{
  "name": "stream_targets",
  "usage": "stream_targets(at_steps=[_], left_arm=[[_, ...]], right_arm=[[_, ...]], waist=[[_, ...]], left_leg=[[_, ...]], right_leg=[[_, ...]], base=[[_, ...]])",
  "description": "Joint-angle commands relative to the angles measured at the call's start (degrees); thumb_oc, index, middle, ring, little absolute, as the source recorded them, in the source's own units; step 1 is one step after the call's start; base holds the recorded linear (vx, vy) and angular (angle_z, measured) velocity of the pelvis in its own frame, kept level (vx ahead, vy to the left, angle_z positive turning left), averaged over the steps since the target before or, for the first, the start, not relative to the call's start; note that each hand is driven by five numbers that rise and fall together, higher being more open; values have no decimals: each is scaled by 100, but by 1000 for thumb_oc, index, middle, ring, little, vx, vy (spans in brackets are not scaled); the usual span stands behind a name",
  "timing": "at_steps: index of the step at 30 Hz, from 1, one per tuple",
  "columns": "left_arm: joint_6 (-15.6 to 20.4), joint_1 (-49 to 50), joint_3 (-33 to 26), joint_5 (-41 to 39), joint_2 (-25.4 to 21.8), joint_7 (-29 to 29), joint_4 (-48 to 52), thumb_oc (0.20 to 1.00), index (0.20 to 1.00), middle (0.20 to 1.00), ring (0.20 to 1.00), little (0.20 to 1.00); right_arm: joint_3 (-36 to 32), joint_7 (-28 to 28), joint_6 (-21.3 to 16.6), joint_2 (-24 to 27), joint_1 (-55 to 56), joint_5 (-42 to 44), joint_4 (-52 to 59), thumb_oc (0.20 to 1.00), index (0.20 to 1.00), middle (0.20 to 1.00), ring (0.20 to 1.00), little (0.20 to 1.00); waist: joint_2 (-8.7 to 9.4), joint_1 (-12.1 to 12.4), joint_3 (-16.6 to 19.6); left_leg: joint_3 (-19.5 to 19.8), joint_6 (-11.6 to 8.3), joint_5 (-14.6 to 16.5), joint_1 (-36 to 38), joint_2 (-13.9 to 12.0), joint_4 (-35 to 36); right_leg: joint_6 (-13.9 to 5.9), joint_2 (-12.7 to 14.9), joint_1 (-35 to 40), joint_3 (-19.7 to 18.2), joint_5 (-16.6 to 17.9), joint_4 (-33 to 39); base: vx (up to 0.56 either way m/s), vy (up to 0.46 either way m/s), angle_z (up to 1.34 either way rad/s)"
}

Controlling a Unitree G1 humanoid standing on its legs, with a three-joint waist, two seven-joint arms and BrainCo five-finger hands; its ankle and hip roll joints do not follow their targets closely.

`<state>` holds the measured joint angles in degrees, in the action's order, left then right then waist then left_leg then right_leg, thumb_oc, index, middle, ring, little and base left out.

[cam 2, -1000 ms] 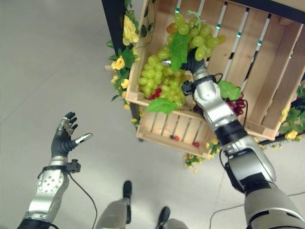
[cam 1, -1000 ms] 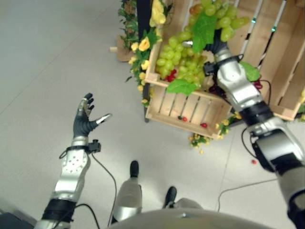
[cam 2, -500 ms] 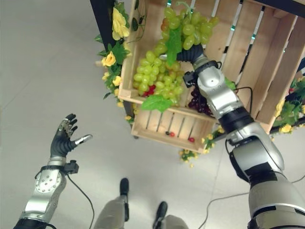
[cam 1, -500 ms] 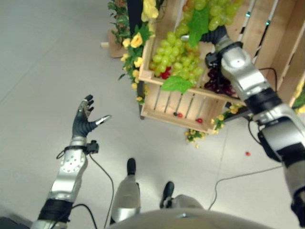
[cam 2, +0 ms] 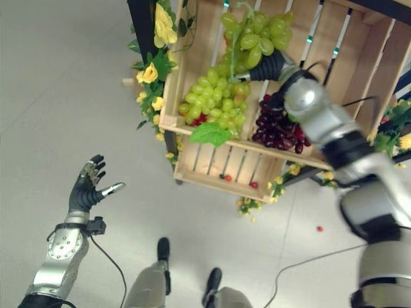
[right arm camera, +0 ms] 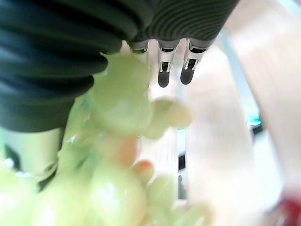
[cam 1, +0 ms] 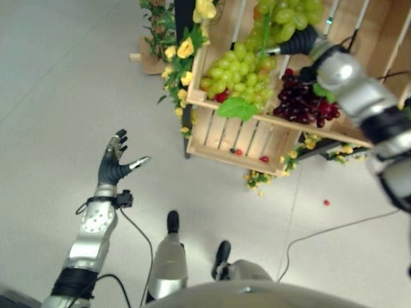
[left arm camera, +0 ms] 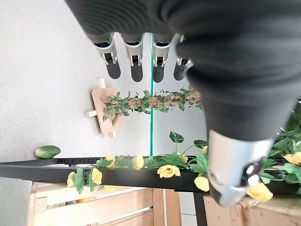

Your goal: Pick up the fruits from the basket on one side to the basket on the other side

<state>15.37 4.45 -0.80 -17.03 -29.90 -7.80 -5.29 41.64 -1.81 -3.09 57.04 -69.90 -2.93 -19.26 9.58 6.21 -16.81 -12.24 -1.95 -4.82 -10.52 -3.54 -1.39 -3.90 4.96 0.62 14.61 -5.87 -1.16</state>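
Slatted wood crate, round green grapes, R hand.

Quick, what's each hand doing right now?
Left hand: open, holding nothing, raised over the floor.
Right hand: open, holding nothing, against the green grapes in the crate.

Nothing readable here, honestly. No text, labels, numbers or signs on anything in the shots.
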Motion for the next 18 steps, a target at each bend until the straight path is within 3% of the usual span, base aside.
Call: stream_targets(at_steps=[1, 4, 6, 10, 18], left_arm=[[329, 100, -345, 175, -79, 148, 327, 1000, 1000, 1000, 1000, 1000], [356, 72, -271, 167, -120, 195, 334, 1000, 1000, 1000, 1000, 1000], [316, -61, -169, 183, -196, 208, 289, 1000, 1000, 1000, 1000, 1000], [271, -161, -195, 309, -270, 238, 270, 1000, 1000, 1000, 1000, 1000], [277, 39, -372, 251, -163, 356, 347, 1000, 1000, 1000, 1000, 1000]], right_arm=[[142, -209, -328, 785, -593, -559, 390, 1000, 1000, 1000, 1000, 1000], [517, -375, -312, 955, -756, -1005, 178, 1000, 1000, 1000, 1000, 1000], [1327, -526, -283, 751, -1129, -1813, -406, 1000, 1000, 1000, 1000, 1000], [1847, -685, -449, 796, -1618, -2277, -130, 1000, 1000, 1000, 1000, 1000], [1824, -818, -537, 1707, -2066, -1629, 751, 1000, 1000, 1000, 1000, 1000]], waist=[[-58, -132, 224], [-32, -67, 216], [-24, 1, 186], [-33, 7, 196], [20, -81, 287]], left_leg=[[117, -55, 569, 117, 44, -342], [164, -70, 600, 128, 57, -356], [175, -77, 605, 124, 54, -381], [203, -90, 607, 118, 52, -388], [256, -99, 548, 104, 59, -322]], right_leg=[[-145, -139, -562, 50, 47, -479], [-144, -125, -528, 98, 11, -485], [-137, -123, -513, 104, 8, -488], [-143, -136, -495, 106, 6, -457], [-130, -131, -476, 189, 33, -410]], base=[[0, 0, 0], [3, -8, -1], [-38, -11, 3], [-20, -5, 4], [1, -5, 5]])
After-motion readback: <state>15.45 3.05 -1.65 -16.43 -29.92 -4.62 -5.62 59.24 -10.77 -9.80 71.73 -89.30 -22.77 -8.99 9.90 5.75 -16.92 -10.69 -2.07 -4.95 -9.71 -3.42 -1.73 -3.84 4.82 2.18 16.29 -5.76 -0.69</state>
